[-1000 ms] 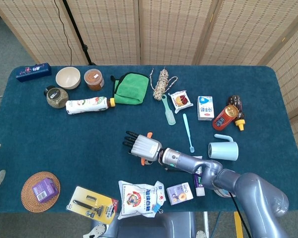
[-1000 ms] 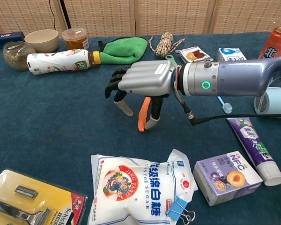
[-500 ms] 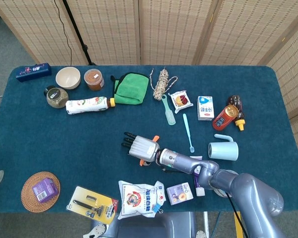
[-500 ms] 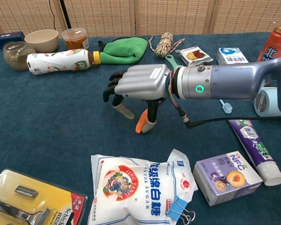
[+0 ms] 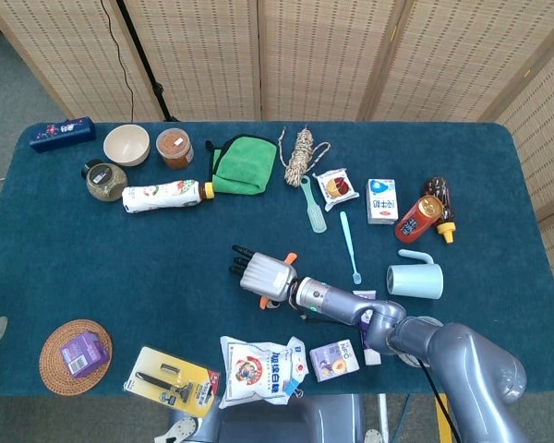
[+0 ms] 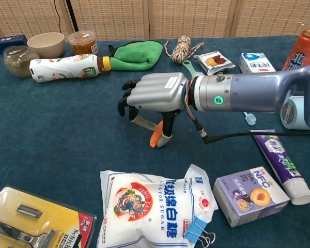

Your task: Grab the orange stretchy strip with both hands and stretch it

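Observation:
My right hand (image 6: 157, 93) hovers low over the middle of the blue table, palm down, with its fingers curled in. The orange stretchy strip (image 6: 154, 139) hangs under the palm beside the thumb, and its lower end touches the cloth. The hand appears to pinch it. In the head view the right hand (image 5: 263, 274) covers most of the orange strip (image 5: 289, 257); only small orange ends stick out at either side. My left hand shows only its fingertips, at the far left edge of the head view.
A sugar bag (image 6: 150, 206), a purple box (image 6: 250, 199) and a toothpaste tube (image 6: 279, 165) lie just in front of the hand. A green cloth (image 6: 137, 56) and a lying bottle (image 6: 67, 67) sit behind it. A mug (image 5: 417, 280) stands to the right.
The right hand has sunk a little and its fingers have curled in further. The orange strip, which hung longer beside the thumb, now shows shorter and reaches the table.

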`<action>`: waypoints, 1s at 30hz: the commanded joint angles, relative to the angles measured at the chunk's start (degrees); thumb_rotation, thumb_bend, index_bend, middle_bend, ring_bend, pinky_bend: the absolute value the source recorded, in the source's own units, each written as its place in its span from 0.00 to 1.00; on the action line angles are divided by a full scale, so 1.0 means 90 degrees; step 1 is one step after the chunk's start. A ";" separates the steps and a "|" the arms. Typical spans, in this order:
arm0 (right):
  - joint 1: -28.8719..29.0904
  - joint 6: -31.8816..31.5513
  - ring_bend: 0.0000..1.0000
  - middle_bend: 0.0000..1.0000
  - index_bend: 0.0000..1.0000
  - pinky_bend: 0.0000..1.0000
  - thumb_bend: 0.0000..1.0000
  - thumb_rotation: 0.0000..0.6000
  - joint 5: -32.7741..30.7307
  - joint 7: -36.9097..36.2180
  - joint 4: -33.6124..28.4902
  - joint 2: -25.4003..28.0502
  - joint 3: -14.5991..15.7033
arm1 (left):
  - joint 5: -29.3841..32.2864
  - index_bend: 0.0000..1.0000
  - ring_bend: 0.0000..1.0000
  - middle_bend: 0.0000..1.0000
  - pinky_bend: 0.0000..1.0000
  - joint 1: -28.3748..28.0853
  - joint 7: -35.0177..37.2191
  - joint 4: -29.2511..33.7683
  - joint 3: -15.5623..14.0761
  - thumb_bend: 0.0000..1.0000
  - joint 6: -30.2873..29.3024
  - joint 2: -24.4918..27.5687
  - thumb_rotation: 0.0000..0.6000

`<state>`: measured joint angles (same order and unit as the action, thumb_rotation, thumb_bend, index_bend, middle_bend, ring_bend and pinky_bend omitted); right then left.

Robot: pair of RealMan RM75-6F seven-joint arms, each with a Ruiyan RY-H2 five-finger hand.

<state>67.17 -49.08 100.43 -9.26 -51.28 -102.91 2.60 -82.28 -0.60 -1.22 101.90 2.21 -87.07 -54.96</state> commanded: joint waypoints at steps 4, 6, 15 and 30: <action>-0.0041 -0.0005 0.19 0.22 0.60 0.04 0.00 1.00 -0.0090 0.0147 -0.0122 0.0030 -0.0061 | -0.0011 0.20 0.12 0.09 0.04 -0.0002 0.0041 0.0010 -0.0009 0.31 0.0022 0.0018 1.00; -0.0068 -0.0049 0.19 0.21 0.58 0.04 0.00 1.00 -0.0133 0.0233 -0.0191 0.0058 -0.0109 | -0.0015 0.20 0.12 0.09 0.04 -0.0006 0.0047 0.0016 -0.0006 0.31 0.0025 0.0023 1.00; -0.0153 0.0016 0.19 0.19 0.56 0.04 0.21 1.00 -0.0333 0.0590 -0.0534 0.0228 -0.0226 | -0.0050 0.20 0.12 0.09 0.04 -0.0018 0.0046 0.0030 0.0004 0.31 0.0016 0.0026 1.00; -0.0222 0.0041 0.19 0.21 0.62 0.05 0.24 1.00 -0.0536 0.0753 -0.0800 0.0297 -0.0377 | -0.0084 0.20 0.12 0.09 0.04 -0.0010 0.0095 0.0024 0.0013 0.31 -0.0020 0.0050 1.00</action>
<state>65.21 -48.78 95.76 -2.53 -58.34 -100.25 -0.66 -83.04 -0.69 -0.36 102.12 2.32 -87.25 -54.50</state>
